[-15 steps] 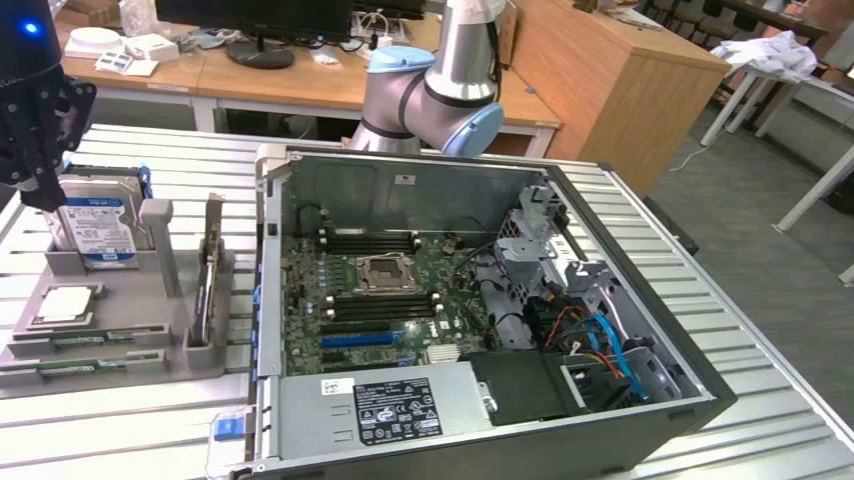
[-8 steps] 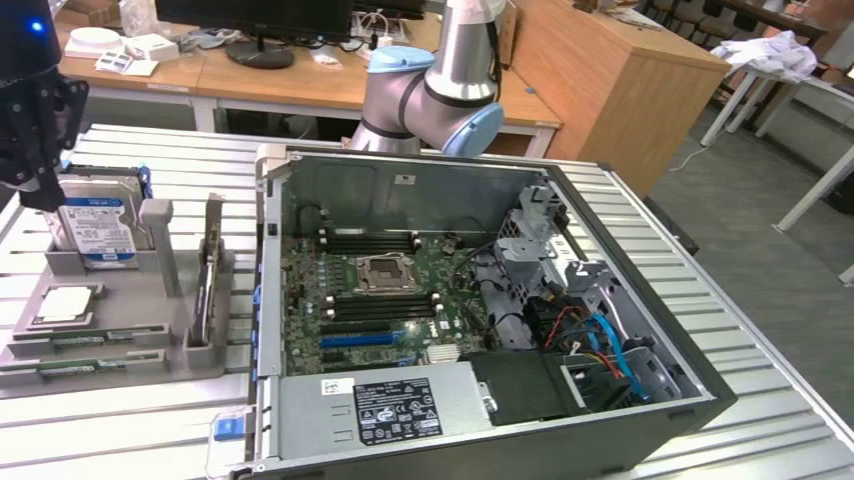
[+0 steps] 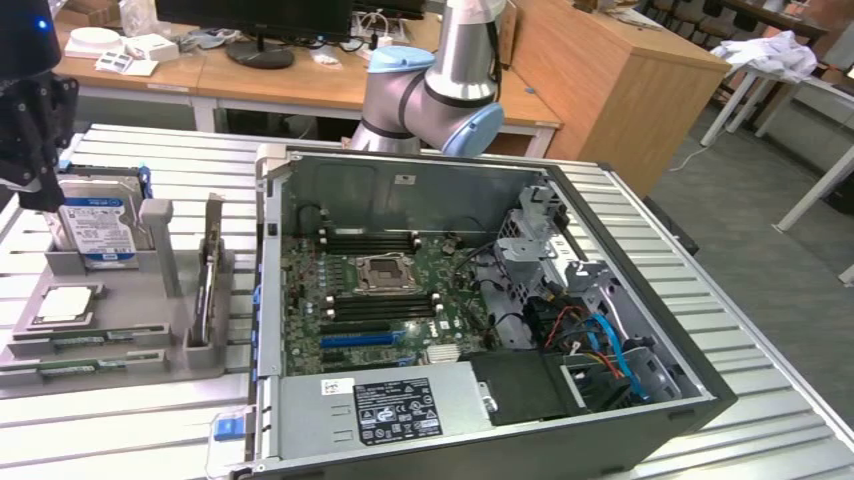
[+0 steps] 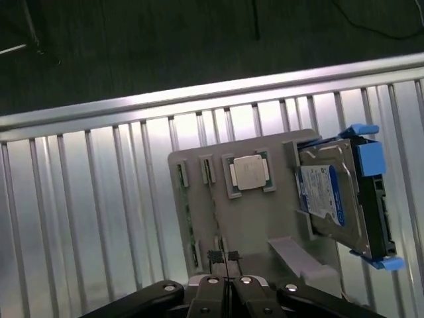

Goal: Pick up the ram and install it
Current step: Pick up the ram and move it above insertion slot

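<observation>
Gripper of mine is pressed together, jaws flat against each other w/ nothing pinched btwn them. It hangs above the grey holder at the exterior view's left, clear of it and nearest the ram slots; the hard drive stands on edge in its blue rails at the holder's far end. The ram sits on its long edge in the holder's outermost slot, a thin green strip along the side furthest from the drive, not touched by me. A square cpu chip lies flat in its pocket btwn the ram slots and the drive. Holder rests on the slatted metal table, just beside the open pc case. Inside the case the motherboard lies flat, w/ black memory slots either side of the cpu socket; I can't tell whether any stick is seated there. My arm rises behind the case
</observation>
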Robot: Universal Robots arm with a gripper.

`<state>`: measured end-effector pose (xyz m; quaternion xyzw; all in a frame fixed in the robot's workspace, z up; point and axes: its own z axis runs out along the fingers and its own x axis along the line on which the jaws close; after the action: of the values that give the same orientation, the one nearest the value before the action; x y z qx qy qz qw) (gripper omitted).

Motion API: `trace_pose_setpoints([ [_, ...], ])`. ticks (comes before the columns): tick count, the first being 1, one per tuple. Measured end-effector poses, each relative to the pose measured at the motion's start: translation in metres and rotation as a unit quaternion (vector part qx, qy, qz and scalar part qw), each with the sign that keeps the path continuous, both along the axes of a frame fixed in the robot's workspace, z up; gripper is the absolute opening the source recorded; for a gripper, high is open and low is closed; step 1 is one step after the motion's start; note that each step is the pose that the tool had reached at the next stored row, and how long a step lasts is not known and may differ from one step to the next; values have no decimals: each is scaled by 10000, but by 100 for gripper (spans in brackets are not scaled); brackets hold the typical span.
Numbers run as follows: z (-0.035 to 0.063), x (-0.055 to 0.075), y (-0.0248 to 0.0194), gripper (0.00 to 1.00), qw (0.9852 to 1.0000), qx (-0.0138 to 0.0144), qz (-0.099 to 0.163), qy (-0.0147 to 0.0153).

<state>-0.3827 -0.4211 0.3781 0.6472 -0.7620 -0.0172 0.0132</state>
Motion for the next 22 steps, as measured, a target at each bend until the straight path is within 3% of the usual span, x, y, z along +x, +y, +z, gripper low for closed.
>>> trace_pose_setpoints([
  [7,-1,0,0,11,9987,-3,515,0],
  [22,-1,0,0,11,9984,-4,559,0],
])
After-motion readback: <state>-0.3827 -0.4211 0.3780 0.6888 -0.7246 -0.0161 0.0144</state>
